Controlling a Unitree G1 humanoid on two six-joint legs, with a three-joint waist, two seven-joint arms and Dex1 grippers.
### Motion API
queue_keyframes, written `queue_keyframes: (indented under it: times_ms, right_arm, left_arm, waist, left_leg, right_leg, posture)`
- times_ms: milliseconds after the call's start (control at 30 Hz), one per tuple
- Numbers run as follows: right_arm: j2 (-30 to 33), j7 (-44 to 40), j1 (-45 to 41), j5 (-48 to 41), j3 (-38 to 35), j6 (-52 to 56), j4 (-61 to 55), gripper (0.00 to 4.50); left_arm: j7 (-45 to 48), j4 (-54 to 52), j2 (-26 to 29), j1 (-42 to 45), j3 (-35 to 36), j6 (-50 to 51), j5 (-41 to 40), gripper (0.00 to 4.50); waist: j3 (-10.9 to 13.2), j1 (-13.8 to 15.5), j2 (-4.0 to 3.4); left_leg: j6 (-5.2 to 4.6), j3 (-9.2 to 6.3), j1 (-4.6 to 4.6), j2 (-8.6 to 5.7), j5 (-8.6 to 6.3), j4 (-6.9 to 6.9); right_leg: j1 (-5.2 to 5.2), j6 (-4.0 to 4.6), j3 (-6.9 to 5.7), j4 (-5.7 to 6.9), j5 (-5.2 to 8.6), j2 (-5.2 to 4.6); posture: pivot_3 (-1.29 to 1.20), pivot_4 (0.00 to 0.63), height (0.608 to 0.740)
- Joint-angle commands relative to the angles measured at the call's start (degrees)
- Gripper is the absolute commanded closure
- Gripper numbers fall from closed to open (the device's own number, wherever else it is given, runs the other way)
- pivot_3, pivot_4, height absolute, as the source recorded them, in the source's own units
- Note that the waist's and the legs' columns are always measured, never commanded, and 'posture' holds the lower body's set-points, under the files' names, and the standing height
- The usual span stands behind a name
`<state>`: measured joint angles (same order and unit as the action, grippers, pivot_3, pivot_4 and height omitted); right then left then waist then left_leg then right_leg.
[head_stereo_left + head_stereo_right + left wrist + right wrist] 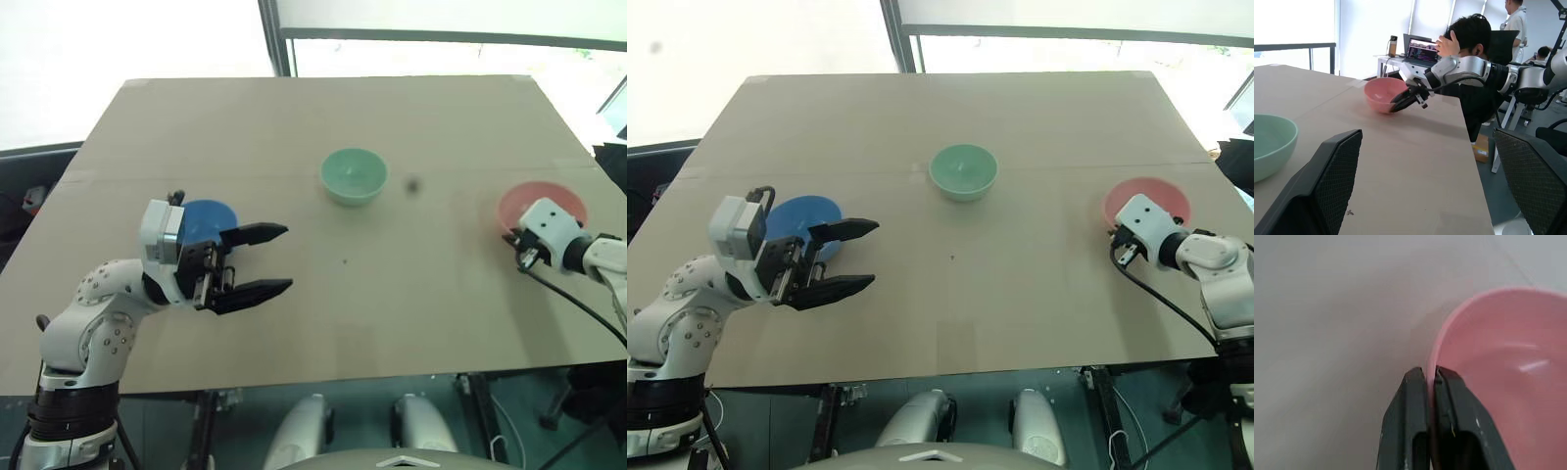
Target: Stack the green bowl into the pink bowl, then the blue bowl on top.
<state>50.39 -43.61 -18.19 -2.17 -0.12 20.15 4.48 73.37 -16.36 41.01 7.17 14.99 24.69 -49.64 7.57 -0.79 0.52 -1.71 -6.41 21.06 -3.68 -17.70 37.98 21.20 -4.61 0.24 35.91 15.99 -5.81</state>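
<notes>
Left eye view: brown table; right gripper clamps pink bowl, left gripper apart.

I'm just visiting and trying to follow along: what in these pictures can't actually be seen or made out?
- The blue bowl: head views, its near side is hidden behind the left hand.
- The pink bowl: head views, its near rim is covered by the right hand; right wrist view, cut off by the picture's edge.
- The green bowl: left wrist view, cut off at the edge.
- A dark speck on the table: too small to identify.
</notes>
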Motion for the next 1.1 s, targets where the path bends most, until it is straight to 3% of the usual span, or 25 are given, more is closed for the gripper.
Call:
queue_keyframes:
  times_ms: [33,133,233,400,567,600,767,933,1100]
  right_arm:
    - [0.4,-0.6,0.1,-0.1,-1.2,-2.2,-3.9,4.41]
    - [-1.2,-5.0,1.6,-6.4,-1.7,-1.3,-14.1,4.41]
    - [-6.7,-5.0,0.5,-11.0,3.3,3.6,-26.4,4.41]
    - [-13.7,-2.3,-1.7,-6.0,14.0,7.1,-27.8,4.41]
    - [-18.2,-1.2,-6.2,-2.8,18.1,6.1,-20.8,2.77]
    - [-18.1,-1.8,-6.5,-2.8,18.2,6.0,-20.9,2.21]
    - [-16.4,-5.2,-9.7,-7.6,15.2,11.9,-27.9,0.39]
    - [-18.9,-5.3,-20.5,-12.3,15.1,22.0,-29.8,0.39]
    - [-24.2,-0.7,-31.1,0.6,25.1,11.6,-9.8,0.39]
  left_arm:
    - [-0.6,-1.9,0.5,-2.1,2.1,-0.5,-0.3,0.0]
    - [-0.3,-1.8,0.7,-4.2,2.6,-1.2,0.2,0.0]
    - [-0.6,-1.4,0.5,-5.4,2.7,-2.2,1.3,0.0]
    - [-4.0,-3.1,-1.3,-5.1,1.0,-2.7,2.4,0.0]
    - [-4.5,-4.0,-1.2,-5.8,1.3,-2.5,2.1,0.0]
    - [-4.6,-3.9,-1.0,-5.9,1.6,-2.5,2.1,0.0]
    - [-5.8,-4.5,-1.0,-7.0,2.8,-2.4,1.7,0.0]
    - [-8.2,-4.8,-1.7,-8.2,3.5,-2.1,1.5,0.0]
    - [-7.7,-2.8,-2.4,-8.3,5.5,-4.7,2.0,0.0]
  waist:
    - [0.0,0.0,-0.05]
    - [0.0,-0.1,-0.06]
    - [0.0,-0.1,-0.07]
    - [0.0,0.4,0.01]
    - [0.0,0.5,0.08]
    - [0.0,0.5,0.08]
    - [0.0,0.0,0.02]
    - [0.0,-0.8,0.04]
    - [-0.1,-0.9,0.18]
  left_leg:
    - [0.0,0.0,0.01,0.0,0.0,0.03]
    - [0.0,0.0,0.03,0.03,0.0,0.08]
    - [0.0,0.0,0.04,0.1,0.0,0.11]
    - [0.03,-0.09,0.03,0.14,0.0,0.14]
    - [-0.01,-0.19,0.17,-0.14,0.0,0.33]
    - [0.0,-0.22,0.17,-0.14,0.0,0.33]
    - [0.02,-0.36,0.17,-0.06,0.0,0.19]
    - [0.03,-0.29,0.18,-0.03,0.01,0.23]
    - [0.09,-0.32,0.1,-0.05,0.05,0.26]
  right_leg:
    - [0.0,0.0,0.01,0.01,0.0,0.0]
    - [0.0,0.0,0.03,0.04,0.0,0.0]
    - [0.0,-0.01,0.03,0.04,0.0,0.01]
    - [-0.01,0.0,-0.04,0.08,0.0,0.03]
    - [-0.01,0.02,-0.05,0.12,-0.01,-0.05]
    - [-0.01,0.02,-0.08,0.12,-0.01,-0.05]
    - [0.06,0.02,-0.27,0.21,-0.01,-0.01]
    - [0.1,0.01,-0.25,0.25,-0.01,-0.03]
    - [0.1,0.02,-0.27,0.46,-0.01,-0.02]
  posture:
    - [0.0,0.15,0.74]
    - [0.0,0.15,0.74]
    - [0.0,0.15,0.74]
    - [0.0,0.15,0.74]
    - [0.0,0.15,0.74]
    - [0.0,0.15,0.74]
    - [0.0,0.15,0.74]
    - [0.0,0.15,0.74]
    - [0.0,0.15,0.74]
